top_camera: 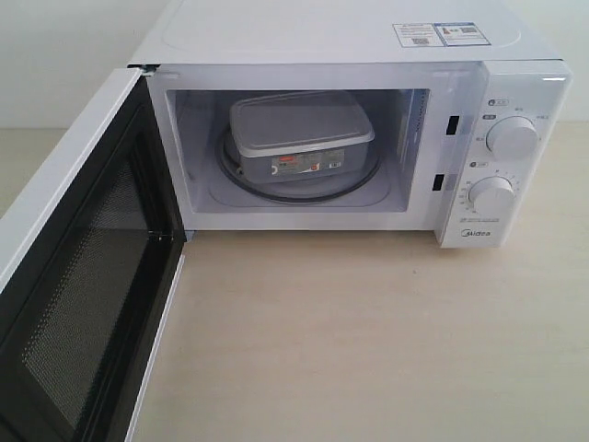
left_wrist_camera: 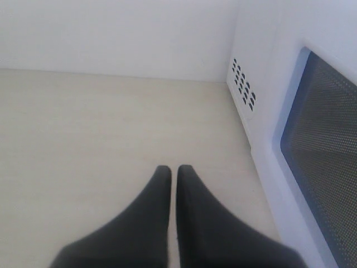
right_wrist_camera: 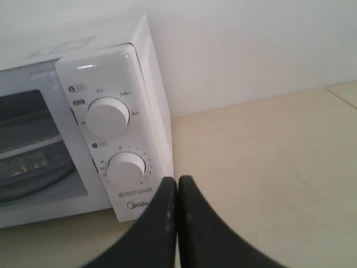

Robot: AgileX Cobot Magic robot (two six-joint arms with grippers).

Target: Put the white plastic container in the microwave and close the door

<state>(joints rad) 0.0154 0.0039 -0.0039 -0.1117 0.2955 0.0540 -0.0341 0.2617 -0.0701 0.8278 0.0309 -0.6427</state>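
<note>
Desk [top_camera: 368, 350] carries microwave [top_camera: 350, 37]; door [top_camera: 87, 276] stands wide open; white plastic container [top_camera: 299, 133] sits inside on turntable [top_camera: 363, 181]. Left jaws closed, empty, beside door's outer face; right jaws closed, empty. Risk: glancing push skids microwave across desk, or weak push leaves door unlatched.

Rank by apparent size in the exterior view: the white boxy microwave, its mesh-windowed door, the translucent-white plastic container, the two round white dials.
1. White boxy microwave.
2. Open mesh-windowed door; it is nearer the camera, so its rank against the microwave is unsure.
3. Translucent-white plastic container.
4. Upper round white dial and lower round white dial: alike, unranked.
</note>
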